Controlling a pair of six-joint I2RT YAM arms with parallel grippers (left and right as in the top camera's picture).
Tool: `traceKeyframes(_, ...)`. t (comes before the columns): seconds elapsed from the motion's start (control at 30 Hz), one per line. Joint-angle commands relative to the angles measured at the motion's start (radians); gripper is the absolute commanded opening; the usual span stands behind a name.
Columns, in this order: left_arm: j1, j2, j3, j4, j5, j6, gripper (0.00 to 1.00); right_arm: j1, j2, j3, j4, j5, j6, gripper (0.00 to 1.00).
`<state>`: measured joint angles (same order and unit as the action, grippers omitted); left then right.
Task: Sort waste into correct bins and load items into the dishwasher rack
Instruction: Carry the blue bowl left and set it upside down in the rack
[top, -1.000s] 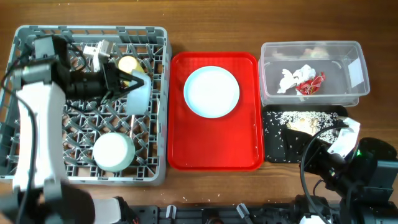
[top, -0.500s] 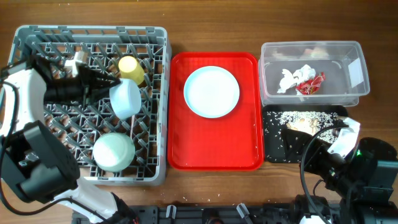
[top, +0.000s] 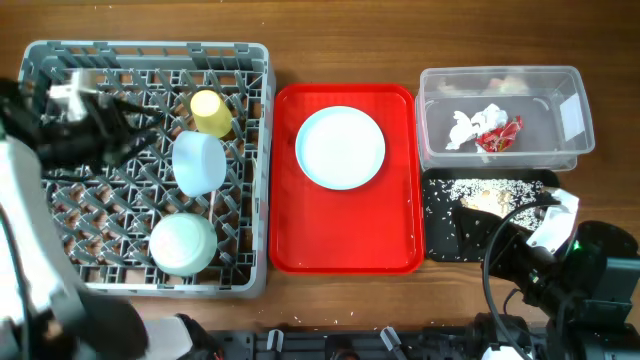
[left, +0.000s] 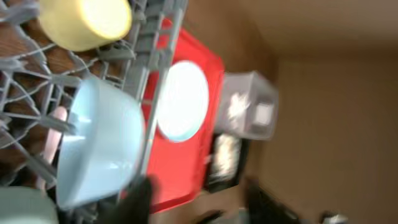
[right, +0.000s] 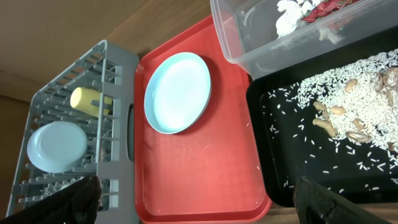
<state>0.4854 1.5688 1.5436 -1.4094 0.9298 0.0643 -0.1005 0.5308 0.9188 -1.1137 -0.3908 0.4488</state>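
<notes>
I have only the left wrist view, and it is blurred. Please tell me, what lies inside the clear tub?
Observer: A crumpled white napkin and a red wrapper lie in the clear tub.
Operator: Thank you. And what is in the black tray beside it?
Observer: The black tray holds scattered rice-like scraps, with some beige bits among them.
Operator: I cannot see the other arm. How is the right pincer?
Observer: The right pincer is open, with nothing between its fingers. It is near the black tray.
</notes>
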Motion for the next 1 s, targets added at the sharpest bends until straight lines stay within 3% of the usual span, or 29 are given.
traceKeyframes(0.0,-0.199,-0.116,0.018,0.024,-0.357,-0.116,0.04,0.002,-0.004,0.003,0.003,0.010,0.007,1.00)
traceKeyframes(0.1,-0.351,-0.102,-0.021,0.046,-0.368,-0.161,0.04,0.002,-0.005,0.003,0.003,0.010,0.006,1.00)
traceKeyframes(0.23,-0.456,-0.064,-0.126,0.133,-0.550,-0.277,0.04,0.002,-0.005,0.003,0.003,0.010,0.007,1.00)
traceKeyframes(0.3,-0.473,-0.021,-0.155,0.146,-0.616,-0.286,0.04,0.002,-0.005,0.003,0.003,0.010,0.006,1.00)
traceKeyframes(0.43,-0.413,0.023,-0.150,0.213,-0.817,-0.320,0.17,0.002,-0.005,0.003,0.003,0.010,0.006,1.00)
traceKeyframes(0.5,-0.319,0.023,-0.092,0.233,-0.745,-0.338,0.29,0.002,-0.004,0.003,0.003,0.010,0.006,1.00)
traceKeyframes(0.57,-0.254,0.012,0.012,0.196,-0.582,-0.337,0.29,0.002,-0.005,0.003,0.003,0.010,0.006,1.00)
traceKeyframes(0.67,-0.267,-0.071,0.096,0.162,-0.565,-0.334,0.29,0.002,-0.005,0.003,0.003,0.010,0.006,0.99)
traceKeyframes(0.77,-0.325,-0.160,0.095,0.124,-0.704,-0.344,0.33,0.002,-0.005,0.003,0.003,0.010,0.007,1.00)
traceKeyframes(0.9,-0.331,-0.155,0.073,0.051,-0.935,-0.428,0.36,0.002,-0.005,0.003,0.003,0.010,0.006,1.00)
traceKeyframes(0.97,-0.330,-0.153,0.003,0.089,-1.051,-0.546,0.27,0.002,-0.004,0.003,0.003,0.010,0.007,1.00)
